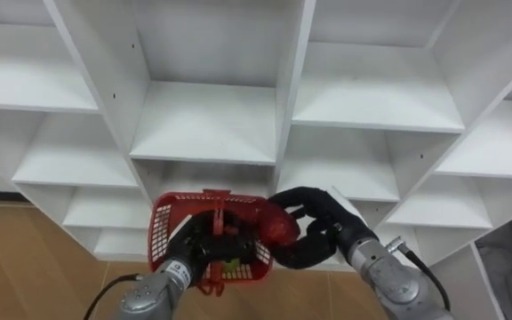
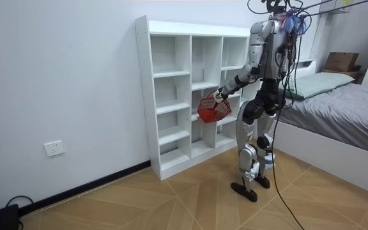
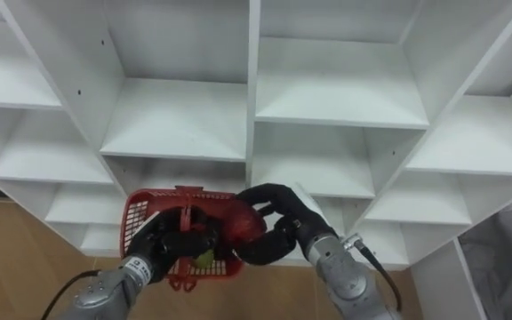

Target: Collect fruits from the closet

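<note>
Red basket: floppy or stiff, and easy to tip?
Probably stiff: the red basket holds its latticed shape hanging from the left hand. Likely light, carried one-handed. May sway when the right hand drops its red fruit in.

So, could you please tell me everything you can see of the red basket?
The red plastic mesh basket has latticed walls and a hoop handle. The left hand curls round that handle, holding it before the white shelf unit. The right hand holds a red round fruit at its rim; something greenish lies inside.
</note>
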Robot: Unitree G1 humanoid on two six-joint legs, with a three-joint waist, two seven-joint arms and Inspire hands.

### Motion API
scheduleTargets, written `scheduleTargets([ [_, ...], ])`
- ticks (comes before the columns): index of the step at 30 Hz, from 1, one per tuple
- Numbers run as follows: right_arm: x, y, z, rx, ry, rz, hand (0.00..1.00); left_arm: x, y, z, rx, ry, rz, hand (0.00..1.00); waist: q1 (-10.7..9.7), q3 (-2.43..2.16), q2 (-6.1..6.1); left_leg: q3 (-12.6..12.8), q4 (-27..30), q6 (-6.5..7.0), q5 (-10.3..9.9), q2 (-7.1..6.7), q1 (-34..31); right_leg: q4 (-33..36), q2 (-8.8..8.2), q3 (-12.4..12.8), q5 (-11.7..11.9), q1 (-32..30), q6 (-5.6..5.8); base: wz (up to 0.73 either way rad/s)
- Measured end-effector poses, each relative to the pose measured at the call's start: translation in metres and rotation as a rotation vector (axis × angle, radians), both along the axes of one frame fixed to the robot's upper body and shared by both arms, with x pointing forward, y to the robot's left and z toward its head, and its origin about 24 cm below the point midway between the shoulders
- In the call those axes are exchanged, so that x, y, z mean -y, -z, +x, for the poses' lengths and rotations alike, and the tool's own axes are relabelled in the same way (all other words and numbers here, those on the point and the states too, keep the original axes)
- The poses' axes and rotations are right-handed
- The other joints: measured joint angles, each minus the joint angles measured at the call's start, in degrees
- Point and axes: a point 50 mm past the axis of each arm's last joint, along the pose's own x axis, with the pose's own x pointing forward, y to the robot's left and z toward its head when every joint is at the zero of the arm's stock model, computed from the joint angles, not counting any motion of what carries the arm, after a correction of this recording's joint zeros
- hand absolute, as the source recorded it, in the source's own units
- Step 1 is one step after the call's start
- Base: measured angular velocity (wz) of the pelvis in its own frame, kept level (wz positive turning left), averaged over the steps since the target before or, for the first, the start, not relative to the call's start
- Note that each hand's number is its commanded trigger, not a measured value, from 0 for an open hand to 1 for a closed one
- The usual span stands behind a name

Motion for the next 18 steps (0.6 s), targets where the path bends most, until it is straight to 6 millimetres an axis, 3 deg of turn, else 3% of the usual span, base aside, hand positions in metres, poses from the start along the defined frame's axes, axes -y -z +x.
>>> scheduleTargets([
  [8, -0.0008, -0.0006, 0.0001, -0.001, -0.009, -0.007, 1.0, -0.0003, -0.0001, 0.0001, 0.001, -0.001, -0.001, 1.0, 0.1, 0.22, 0.17, 0.0, -0.1, -0.08, -0.2, 0.07, 0.3, -0.2, 0.13, 0.0, 0.0, 0.4, 0.02, 0.0],
  [14, -0.001, -0.0004, 0.0, -0.001, -0.009, -0.008, 1.0, -0.0004, -0.0001, 0.0001, 0.001, -0.002, 0.001, 1.0, 0.1, 0.68, 0.85, 0.0, -0.2, -0.09, -0.2, 0.04, 0.0, -0.2, 0.23, 0.6, 0.0, -0.3, 0.02, -0.01],
  [18, -0.0011, -0.0004, 0.0, 0.0, -0.004, -0.005, 1.0, -0.0004, -0.0012, 0.0012, 0.006, 0.0, 0.002, 1.0, -0.1, 0.68, 0.95, 0.0, -0.1, -0.09, -0.2, 0.05, -0.9, -0.1, 0.24, 0.6, 0.0, -1.0, 0.02, 0.0],
])
